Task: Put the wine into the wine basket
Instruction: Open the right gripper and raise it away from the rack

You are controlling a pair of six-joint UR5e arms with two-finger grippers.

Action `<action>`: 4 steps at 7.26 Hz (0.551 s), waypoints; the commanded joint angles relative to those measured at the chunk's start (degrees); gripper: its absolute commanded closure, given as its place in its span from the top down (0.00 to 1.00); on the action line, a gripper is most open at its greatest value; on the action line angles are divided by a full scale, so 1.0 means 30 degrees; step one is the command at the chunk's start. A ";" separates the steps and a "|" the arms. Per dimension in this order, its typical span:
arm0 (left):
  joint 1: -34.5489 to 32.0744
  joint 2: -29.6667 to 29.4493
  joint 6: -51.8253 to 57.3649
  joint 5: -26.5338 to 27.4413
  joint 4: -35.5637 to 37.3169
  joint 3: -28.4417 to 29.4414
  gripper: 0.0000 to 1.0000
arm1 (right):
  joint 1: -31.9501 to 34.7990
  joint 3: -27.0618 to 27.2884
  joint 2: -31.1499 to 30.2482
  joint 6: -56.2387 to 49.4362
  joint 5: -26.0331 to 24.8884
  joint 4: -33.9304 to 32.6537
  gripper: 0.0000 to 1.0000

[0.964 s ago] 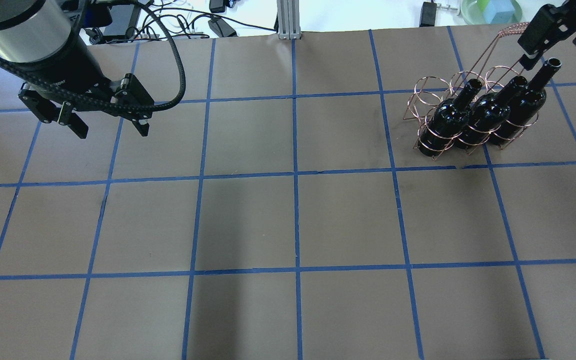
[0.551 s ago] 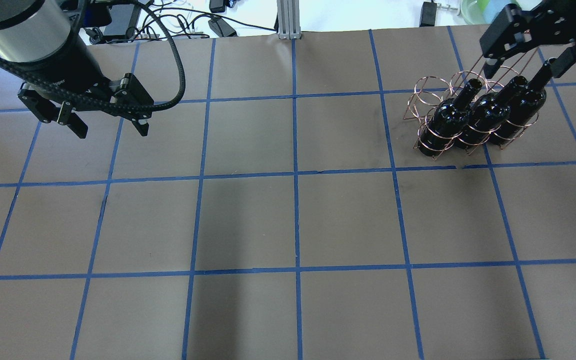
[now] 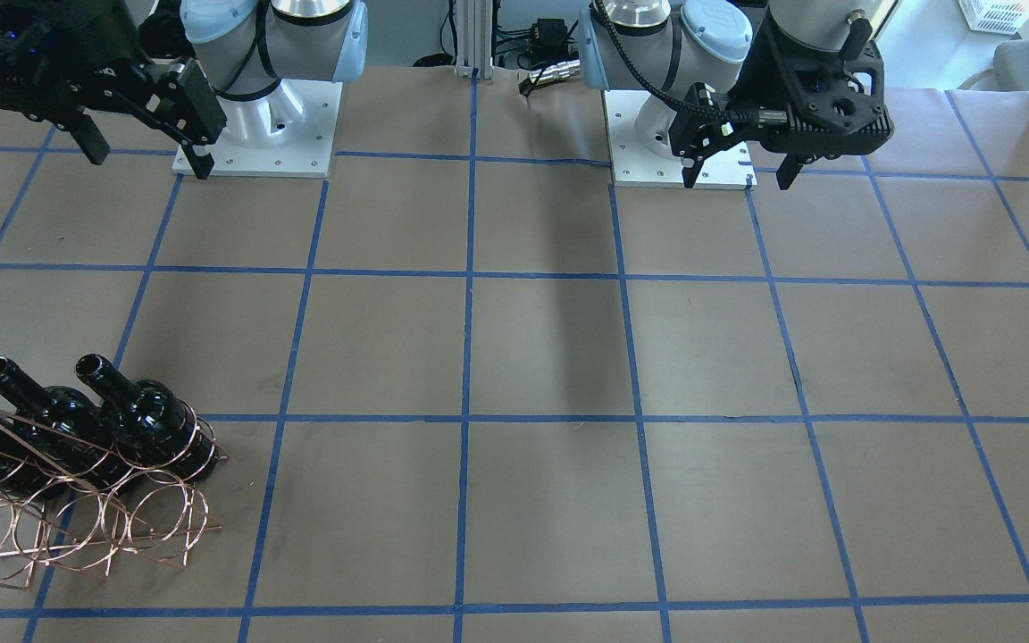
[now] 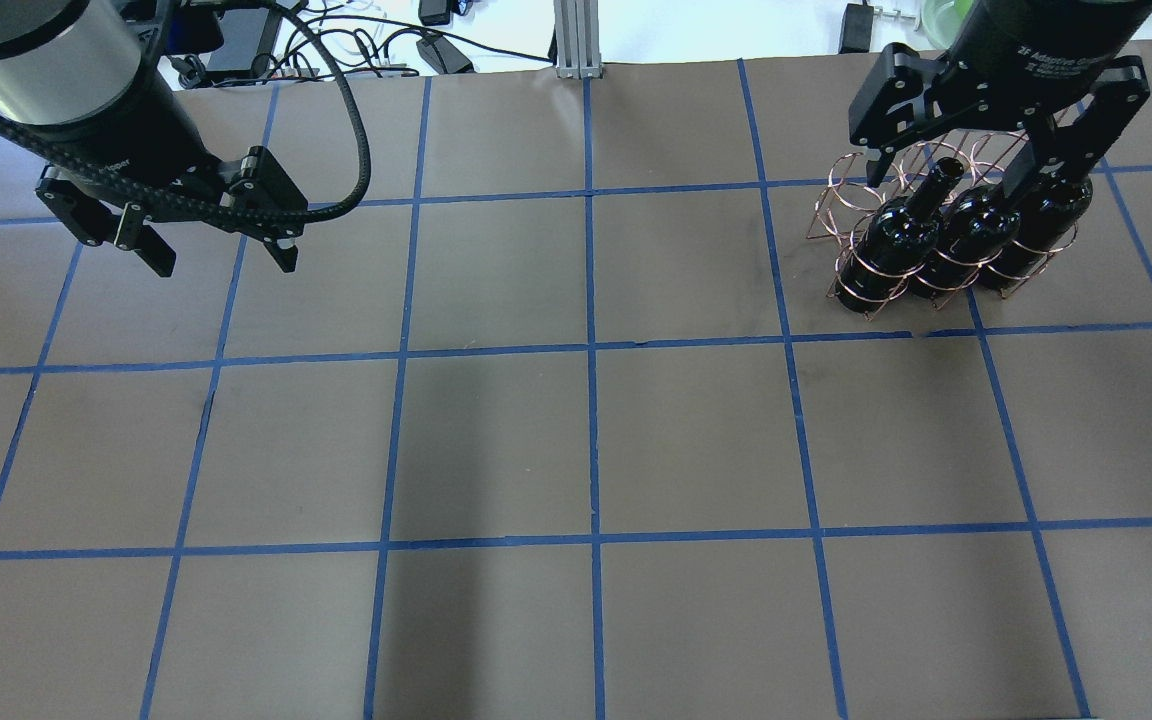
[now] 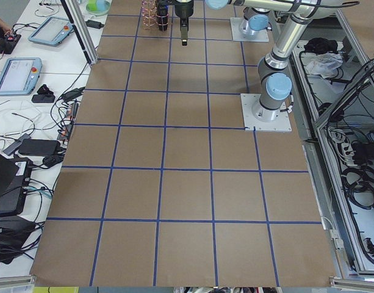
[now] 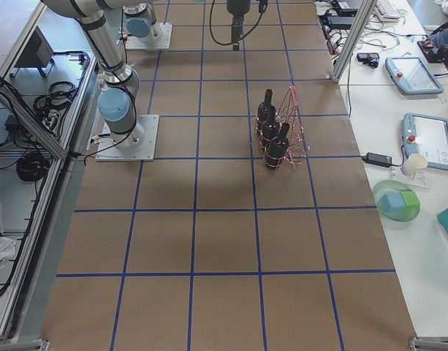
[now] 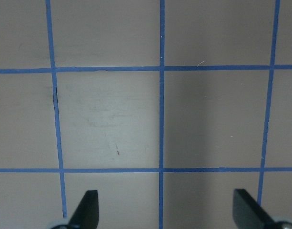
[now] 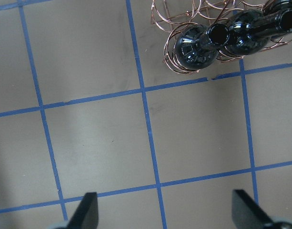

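Observation:
Three glossy black wine bottles stand in the copper wire basket (image 4: 848,196) at the table's far right: the left one (image 4: 891,240), the middle one (image 4: 971,228) and the right one (image 4: 1048,212). The front view shows the basket (image 3: 77,536) with all three bottles in it. My right gripper (image 4: 946,180) hangs open and empty above bare table beside the basket; its wrist view shows the bottle mouths (image 8: 199,45) far below its open fingers (image 8: 88,210). My left gripper (image 4: 226,263) is open and empty over bare table at the far left.
The brown table (image 4: 586,440) carries a blue tape grid. Cables and power adapters (image 4: 436,45) lie beyond its far edge. The two arm bases (image 3: 255,116) stand at the robot's side. Tablets (image 6: 408,73) lie on the side bench.
My right gripper has swung left in the overhead view, from beyond the basket's right end to beside the bottles. The left arm and the bottles have not moved.

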 commanded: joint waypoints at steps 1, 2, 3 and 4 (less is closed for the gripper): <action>0.0021 0.0000 0.0000 0.0000 -0.0001 0.0000 1.00 | 0.0105 0.0066 0.0061 -0.0191 -0.0278 -0.0015 1.00; 0.0021 0.0000 0.0000 0.0000 -0.0001 0.0000 1.00 | 0.0105 0.0066 0.0091 -0.0281 -0.0307 0.0014 1.00; 0.0050 0.0000 0.0000 0.0000 -0.0001 0.0000 1.00 | 0.0105 0.0066 0.0120 -0.0398 -0.0307 0.0014 1.00; 0.0050 0.0000 0.0000 0.0000 -0.0001 0.0000 1.00 | 0.0105 0.0066 0.0121 -0.0399 -0.0278 0.0014 1.00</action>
